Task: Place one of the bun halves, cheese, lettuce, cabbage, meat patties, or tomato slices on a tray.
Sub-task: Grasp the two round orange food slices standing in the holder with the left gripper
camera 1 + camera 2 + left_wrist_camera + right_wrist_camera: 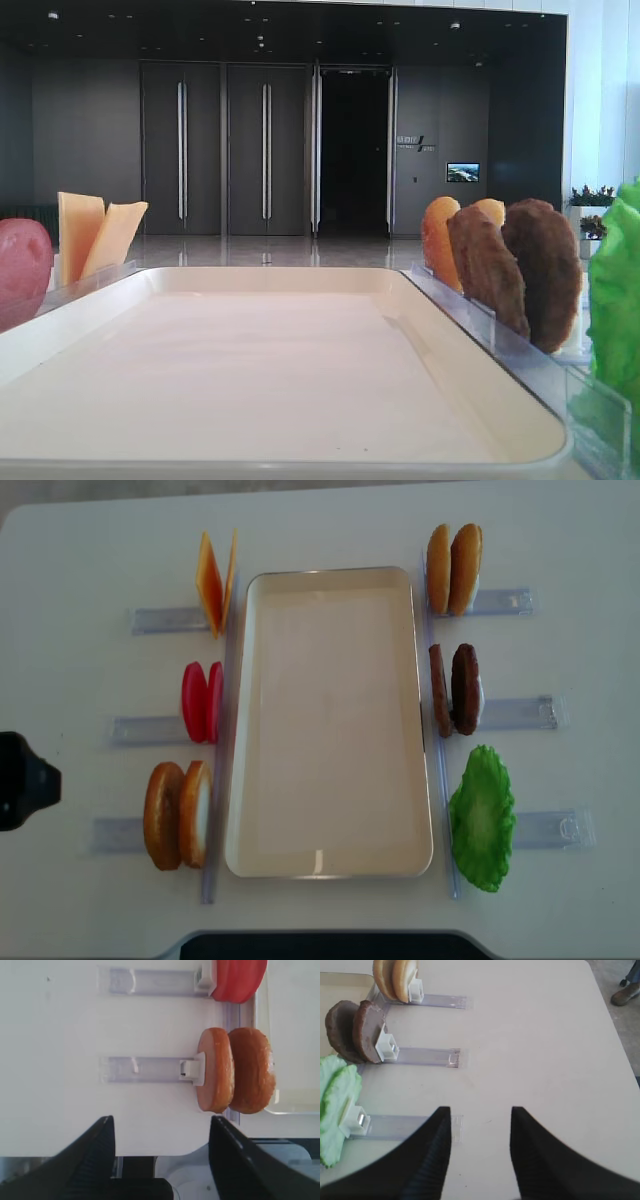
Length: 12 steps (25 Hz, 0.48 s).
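The tray (330, 720) lies in the middle of the desk (560, 540), its long sides flanked by clear holders (510, 602) that stand food on edge. On the left of the overhead view, from far to near: cheese (215, 585), tomato slices (202, 702), then a pair of bun halves (178, 815). On the right, from far to near: a second pair of bun halves (455, 570), meat patties (455, 690), then lettuce (482, 818). Each pair stands just beside the tray's rim, its holder reaching outward, away from the tray.

Both grippers hang empty with jaws apart: the left gripper (161, 1127) wider, the right gripper (481, 1116) tilted well away from straight down.
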Motion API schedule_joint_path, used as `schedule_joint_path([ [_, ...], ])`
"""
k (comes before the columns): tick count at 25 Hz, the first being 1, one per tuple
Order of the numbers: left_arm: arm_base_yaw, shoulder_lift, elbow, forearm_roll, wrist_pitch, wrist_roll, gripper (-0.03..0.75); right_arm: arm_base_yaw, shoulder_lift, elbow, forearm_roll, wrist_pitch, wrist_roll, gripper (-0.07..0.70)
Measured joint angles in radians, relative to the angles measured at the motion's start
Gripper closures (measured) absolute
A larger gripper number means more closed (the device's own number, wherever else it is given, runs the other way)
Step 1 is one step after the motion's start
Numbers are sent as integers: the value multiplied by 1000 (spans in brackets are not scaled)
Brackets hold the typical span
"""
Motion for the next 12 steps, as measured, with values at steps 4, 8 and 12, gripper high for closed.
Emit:
schedule_joint_path([
  [4,0,126,0,-8,-6,0,265,0,0,0,0,0,0,328],
  [8,0,215,-4,-8,-8,0,265,0,0,0,0,0,0,328],
  [12,0,275,-41,-8,-16,0,265,0,0,0,0,0,0,328],
])
